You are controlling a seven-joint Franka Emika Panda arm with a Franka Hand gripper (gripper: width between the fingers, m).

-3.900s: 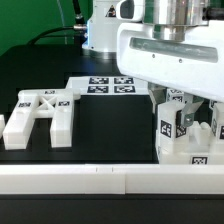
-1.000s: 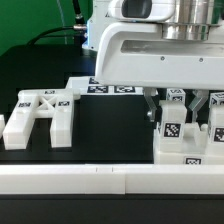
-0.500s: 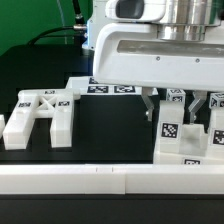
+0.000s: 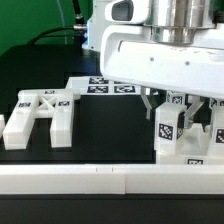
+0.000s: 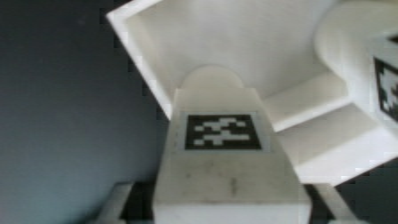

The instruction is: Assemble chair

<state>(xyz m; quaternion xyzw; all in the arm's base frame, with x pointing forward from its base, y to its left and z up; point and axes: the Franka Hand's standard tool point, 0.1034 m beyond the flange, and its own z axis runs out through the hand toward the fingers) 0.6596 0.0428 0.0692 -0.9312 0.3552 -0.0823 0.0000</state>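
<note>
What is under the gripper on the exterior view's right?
A tagged white bar sits between the fingers of the gripper, among other white chair parts. The arm's housing covers some of what is behind them.

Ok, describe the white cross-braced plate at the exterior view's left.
The matte white cross-braced plastic plate lies flat on the black table, at the exterior view's left. Two blocky bars point toward the camera, and small black-and-white square tags sit on its top. Only the table touches it.
</note>
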